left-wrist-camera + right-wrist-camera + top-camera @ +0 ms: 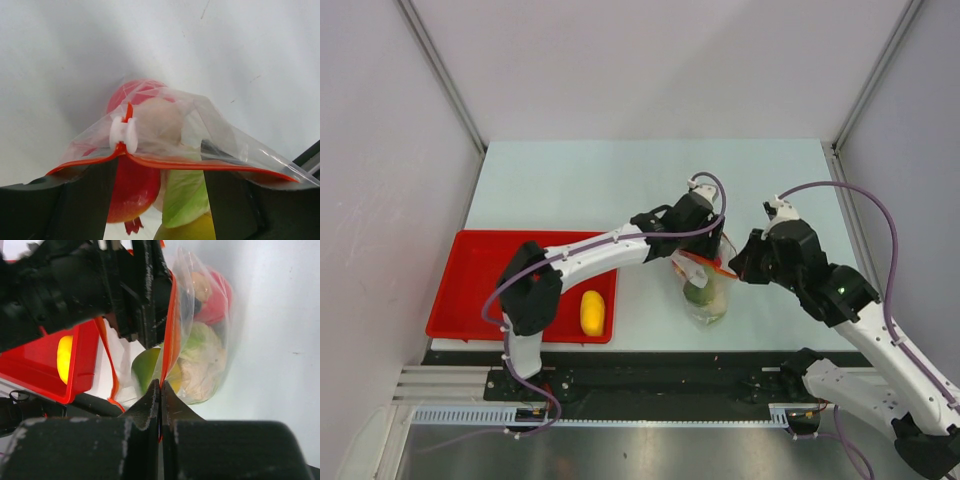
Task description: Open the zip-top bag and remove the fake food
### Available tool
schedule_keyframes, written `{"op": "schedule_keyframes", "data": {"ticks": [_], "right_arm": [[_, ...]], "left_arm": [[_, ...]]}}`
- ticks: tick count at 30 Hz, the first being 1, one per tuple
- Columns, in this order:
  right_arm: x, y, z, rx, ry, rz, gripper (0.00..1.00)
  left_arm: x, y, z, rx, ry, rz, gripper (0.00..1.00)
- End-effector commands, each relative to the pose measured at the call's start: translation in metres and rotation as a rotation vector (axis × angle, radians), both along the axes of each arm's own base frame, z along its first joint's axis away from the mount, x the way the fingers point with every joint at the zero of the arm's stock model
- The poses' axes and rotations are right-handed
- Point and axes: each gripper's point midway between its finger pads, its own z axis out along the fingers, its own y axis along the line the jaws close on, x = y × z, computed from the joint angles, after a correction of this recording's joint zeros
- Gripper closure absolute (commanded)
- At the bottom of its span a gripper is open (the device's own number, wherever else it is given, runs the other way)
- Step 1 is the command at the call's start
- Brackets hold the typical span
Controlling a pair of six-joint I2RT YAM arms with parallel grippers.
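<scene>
Right tool pinches bag by zip strip; left tool spread at mouth. Risk: thin strip slips free, bag flops onto bench, food trapped inside.

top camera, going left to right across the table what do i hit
red tray → yellow piece at the tray's right end → bag → right gripper, pinching the bag's right edge
</scene>
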Motion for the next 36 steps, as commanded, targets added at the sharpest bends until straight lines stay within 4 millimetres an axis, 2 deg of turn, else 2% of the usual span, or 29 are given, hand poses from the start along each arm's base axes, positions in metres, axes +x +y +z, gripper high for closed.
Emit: {"op": "schedule_keyframes", "data": {"ticks": [1,6,11,12,15,16,18,19,20,22,23,25,26,27,29,30,32,33,35,36], "right_arm": [[-0.004,-0.002,0.02,0.042,-0.039,0.014,1.0],[-0.009,-0.003,0.017,0.045,-0.015,0.023,1.0],[-0.012,-0.008,0.016,0.04,-0.008,0.009,1.0],[-0.013,-0.008,0.016,0.043,-0.006,0.007,1.0],[-0.013,-0.009,0.016,0.046,-0.003,0.001,1.0],[-0.013,-0.01,0.015,0.04,0.001,-0.006,1.0],[-0.014,-0.012,0.015,0.039,-0.004,-0.009,1.0],[-0.013,-0.013,0.015,0.033,-0.007,-0.012,1.0],[-0.013,-0.013,0.015,0.029,-0.012,-0.012,1.0],[-0.01,-0.016,0.014,0.002,-0.024,-0.011,1.0],[-0.009,-0.017,0.013,-0.004,-0.028,-0.013,1.0],[-0.006,-0.018,0.014,-0.015,-0.042,-0.016,1.0],[-0.004,-0.018,0.012,-0.025,-0.037,-0.02,1.0],[-0.003,-0.019,0.012,-0.031,-0.037,-0.027,1.0],[0.0,-0.021,0.006,-0.062,-0.029,-0.031,1.0],[0.001,-0.022,0.005,-0.071,-0.03,-0.029,1.0],[0.003,-0.024,0.002,-0.097,-0.035,-0.024,1.0],[0.006,-0.023,0.002,-0.104,-0.038,-0.022,1.0],[0.009,-0.026,0.002,-0.118,-0.053,-0.033,1.0],[0.01,-0.027,0.003,-0.122,-0.058,-0.039,1.0]], "left_arm": [[0.023,-0.002,-0.008,0.019,-0.045,0.067,0.29],[0.036,-0.005,-0.017,0.021,-0.076,0.12,0.37],[0.044,-0.01,-0.011,0.025,-0.107,0.111,0.55],[0.044,-0.01,-0.01,0.024,-0.108,0.108,0.63],[0.038,-0.009,-0.007,0.015,-0.094,0.095,0.71],[0.035,-0.009,0.0,-0.003,-0.091,0.087,0.73],[0.027,-0.007,0.002,-0.014,-0.077,0.069,0.75],[0.022,-0.006,0.016,-0.037,-0.085,0.062,0.75],[0.017,-0.005,0.016,-0.047,-0.074,0.042,0.75],[0.008,-0.006,0.029,-0.09,-0.065,0.015,0.73],[-0.004,-0.006,0.043,-0.127,-0.051,-0.02,0.73],[-0.015,-0.007,0.057,-0.17,-0.036,-0.06,0.71],[-0.02,-0.003,0.076,-0.206,-0.051,-0.064,0.71],[-0.033,-0.007,0.086,-0.243,-0.031,-0.117,0.69],[-0.043,-0.003,0.106,-0.294,-0.044,-0.139,0.66],[-0.056,-0.001,0.13,-0.357,-0.053,-0.191,0.64],[-0.067,0.001,0.148,-0.412,-0.054,-0.226,0.64],[-0.078,0.005,0.167,-0.46,-0.06,-0.26,0.62],[-0.089,0.01,0.176,-0.501,-0.052,-0.278,0.62],[-0.096,0.018,0.189,-0.529,-0.069,-0.285,0.62]]}}
